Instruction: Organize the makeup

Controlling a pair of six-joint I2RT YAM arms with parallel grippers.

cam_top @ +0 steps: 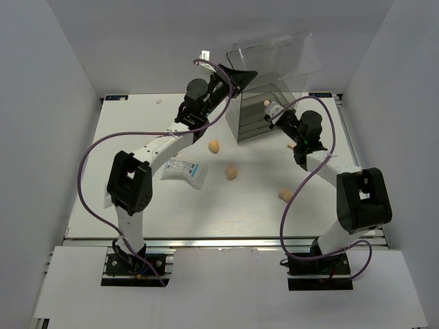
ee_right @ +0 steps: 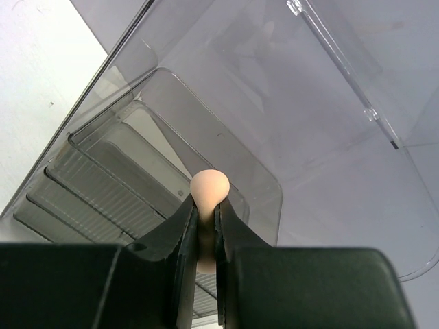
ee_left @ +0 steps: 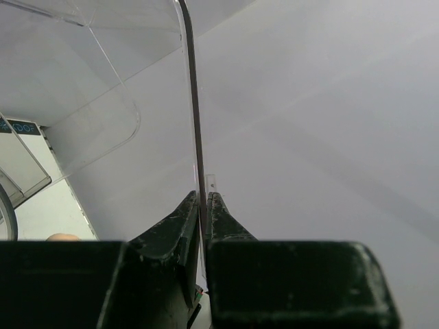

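My right gripper (cam_top: pixel 269 108) (ee_right: pixel 206 203) is shut on a peach egg-shaped sponge (ee_right: pixel 209 185) and holds it in front of the open clear drawer box (cam_top: pixel 264 113) (ee_right: pixel 103 185). My left gripper (cam_top: pixel 236 79) (ee_left: pixel 204 199) is shut on the thin edge of the box's clear lid panel (ee_left: pixel 195 123) and holds it raised (cam_top: pixel 274 55). Three more peach sponges (cam_top: pixel 214 146) (cam_top: pixel 232 172) (cam_top: pixel 284 195) lie on the table. The clear packet with white-blue contents (cam_top: pixel 184 170) lies left of them. The beige tube is out of view, and the thin stick lies partly hidden under my right arm.
White walls close in the table on the left, back and right. A small white tag (cam_top: pixel 204 55) hangs near the back wall. The left arm (cam_top: pixel 158 147) stretches across the table's left half. Purple cables loop beside both arms.
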